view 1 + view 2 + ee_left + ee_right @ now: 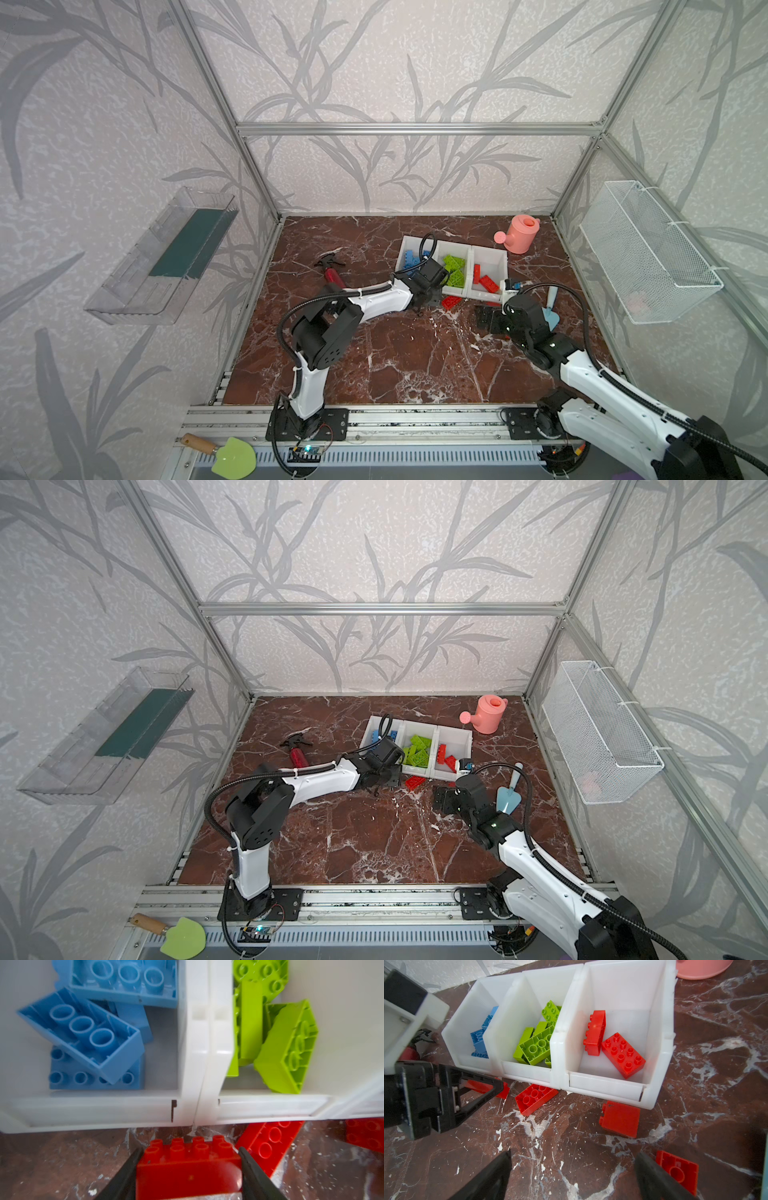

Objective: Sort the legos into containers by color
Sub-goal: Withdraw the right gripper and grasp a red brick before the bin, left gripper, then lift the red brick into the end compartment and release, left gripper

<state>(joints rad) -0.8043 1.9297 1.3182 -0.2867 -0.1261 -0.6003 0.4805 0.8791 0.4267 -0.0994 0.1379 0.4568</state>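
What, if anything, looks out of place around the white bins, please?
Loose red bricks lie on the tabletop before the bins, one hollow-side up; the left pincer grips another red brick. Inside the bins, colours are unmixed.

3 bins (604, 1086) — 6 red legos (623, 1055): 2 binned, 4 outside; blue legos (83, 1028), green legos (286, 1051) piled — count unclear.

Left arm (382, 297) outstretched, jaws half-closed; right arm (590, 376) bent, jaws wide.
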